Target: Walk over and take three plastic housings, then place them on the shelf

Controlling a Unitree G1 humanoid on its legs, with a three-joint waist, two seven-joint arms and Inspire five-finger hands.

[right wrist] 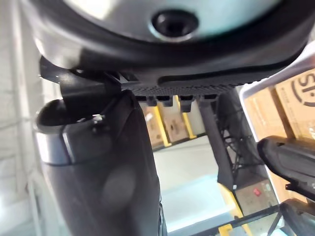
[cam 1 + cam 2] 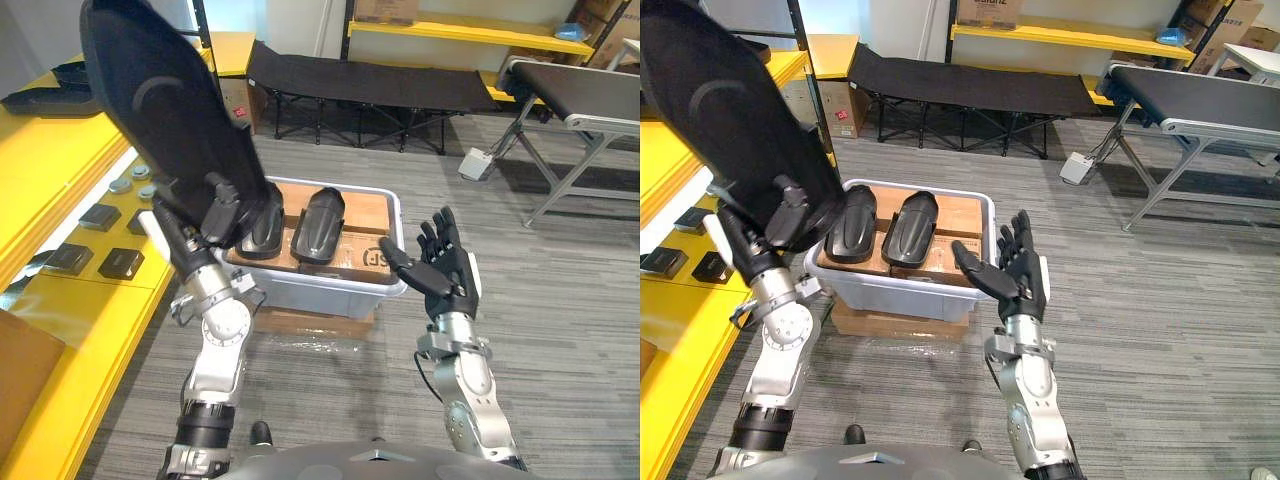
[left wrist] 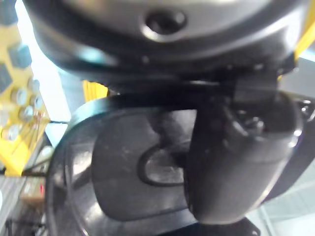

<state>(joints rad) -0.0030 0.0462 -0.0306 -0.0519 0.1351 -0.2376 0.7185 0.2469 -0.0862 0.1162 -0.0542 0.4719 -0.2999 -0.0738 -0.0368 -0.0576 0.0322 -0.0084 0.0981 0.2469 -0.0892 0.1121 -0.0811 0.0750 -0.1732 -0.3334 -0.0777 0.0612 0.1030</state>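
My left hand is shut on the lower end of a large black plastic housing, which stands raised and tilted up toward the left. The left wrist view shows the same housing close behind my thumb. Two more black housings lie side by side on cardboard inside a grey-white tub in front of me. My right hand hovers open, just off the tub's right front corner, holding nothing.
A yellow shelf runs along my left with small dark parts and round caps on it. A black folding cot stands behind the tub, a conveyor table at the right. Grey floor lies open to the right.
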